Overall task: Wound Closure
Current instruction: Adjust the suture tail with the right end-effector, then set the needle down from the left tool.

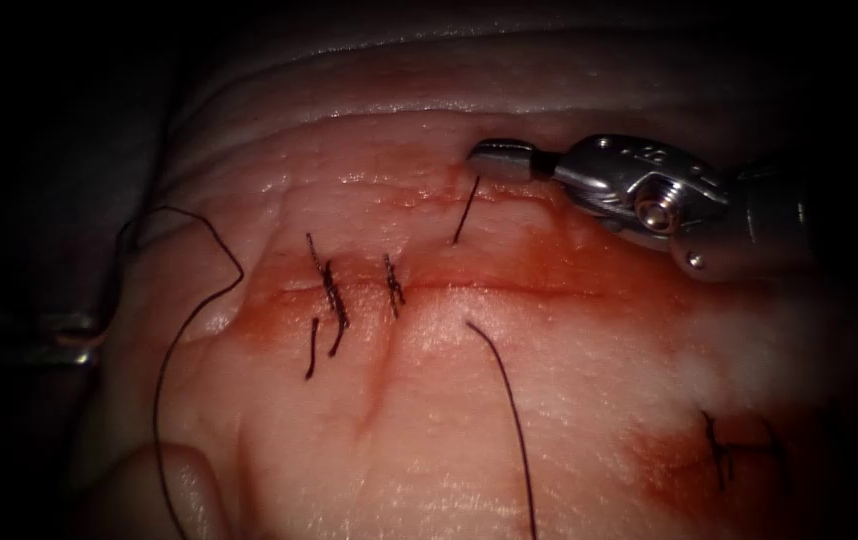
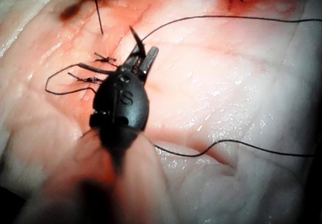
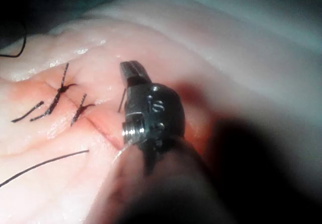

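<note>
The tissue (image 1: 589, 380) carries a horizontal cut (image 1: 549, 287) wet with red fluid. My right tool (image 1: 499, 158) hovers just beyond the cut, shut on a short length of thread (image 1: 466, 212) that rises straight out of the tissue. The right wrist view shows the same jaws (image 3: 133, 73) closed with that thread (image 3: 122, 102) under them. On the near side of the cut the thread (image 1: 504, 400) comes out again and trails toward me. In the left wrist view my left tool (image 2: 145, 57) looks shut on a dark curved needle (image 2: 135, 35), clear of the tissue.
Two tied stitches (image 1: 331, 292) (image 1: 392, 285) with cut ends cross the cut's left part. Another knot (image 1: 719, 450) sits in a red patch at the lower right. A long slack loop of thread (image 1: 174, 340) lies over the tissue's left edge.
</note>
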Action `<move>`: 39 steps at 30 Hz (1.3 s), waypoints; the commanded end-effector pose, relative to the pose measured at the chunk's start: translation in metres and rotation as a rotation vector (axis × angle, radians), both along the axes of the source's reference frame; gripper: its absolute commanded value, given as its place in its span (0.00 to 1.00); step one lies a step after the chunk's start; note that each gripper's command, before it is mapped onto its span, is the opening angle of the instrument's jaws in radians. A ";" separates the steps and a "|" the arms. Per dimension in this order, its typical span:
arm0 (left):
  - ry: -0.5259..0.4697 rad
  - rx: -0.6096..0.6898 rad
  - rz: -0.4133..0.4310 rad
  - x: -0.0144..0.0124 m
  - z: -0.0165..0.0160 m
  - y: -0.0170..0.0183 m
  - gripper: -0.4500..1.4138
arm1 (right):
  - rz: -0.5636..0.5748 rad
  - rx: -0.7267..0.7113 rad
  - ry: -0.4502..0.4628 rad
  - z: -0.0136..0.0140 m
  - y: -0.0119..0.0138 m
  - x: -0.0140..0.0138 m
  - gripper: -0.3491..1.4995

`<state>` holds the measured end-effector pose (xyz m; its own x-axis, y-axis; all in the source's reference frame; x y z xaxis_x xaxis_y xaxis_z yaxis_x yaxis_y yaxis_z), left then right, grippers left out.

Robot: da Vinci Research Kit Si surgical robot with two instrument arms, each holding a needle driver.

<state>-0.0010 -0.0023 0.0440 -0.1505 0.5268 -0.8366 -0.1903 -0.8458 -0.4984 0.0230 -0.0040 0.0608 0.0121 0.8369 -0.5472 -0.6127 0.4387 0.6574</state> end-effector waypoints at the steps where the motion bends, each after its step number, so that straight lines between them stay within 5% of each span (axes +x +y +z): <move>1: -0.003 0.001 0.001 -0.0005 0.0006 -0.0001 0.00 | -0.007 -0.004 0.005 0.0005 -0.0001 0.0006 0.00; 3: -0.004 -0.007 0.005 -0.0006 0.0008 0.0003 0.00 | -0.004 -0.022 0.042 0.0004 -0.0001 0.0006 0.00; 4: 0.007 -0.011 -0.001 -0.0006 0.0009 0.0006 0.00 | -0.005 -0.036 0.059 0.0004 0.0000 0.0006 0.15; 6: 0.023 -0.017 -0.026 -0.0007 0.0014 0.0012 0.00 | -0.029 -0.099 0.086 0.0002 0.0002 0.0004 0.70; 7: 0.023 -0.017 -0.037 -0.0008 0.0017 0.0015 0.00 | -0.033 -0.119 0.106 0.0000 0.0003 0.0002 0.77; 11: 0.097 -0.048 -0.075 -0.0014 0.0038 0.0030 0.00 | 0.009 -0.178 0.114 -0.0013 0.0011 -0.0015 0.81; 15: 0.288 -0.128 -0.141 -0.0028 0.0080 0.0068 0.00 | 0.038 -0.205 0.158 -0.0043 0.0024 -0.0046 0.84; 22: 0.452 -0.201 -0.192 -0.0052 0.0144 0.0115 0.00 | -0.017 -0.249 0.156 -0.0066 0.0014 -0.0075 0.83; 32: 0.506 -0.199 -0.119 -0.0112 0.0228 0.0146 0.00 | -0.048 -0.275 0.139 -0.0045 -0.0013 -0.0076 0.78; 39: 0.435 -0.084 -0.056 -0.0153 0.0288 0.0147 0.01 | -0.074 -0.282 0.120 -0.0032 -0.0028 -0.0072 0.76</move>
<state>-0.0160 0.0122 0.0729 -0.4622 0.4889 -0.7398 -0.4094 -0.8577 -0.3110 0.0151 -0.0065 0.0571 -0.0098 0.6510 -0.7590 -0.4991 0.6545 0.5679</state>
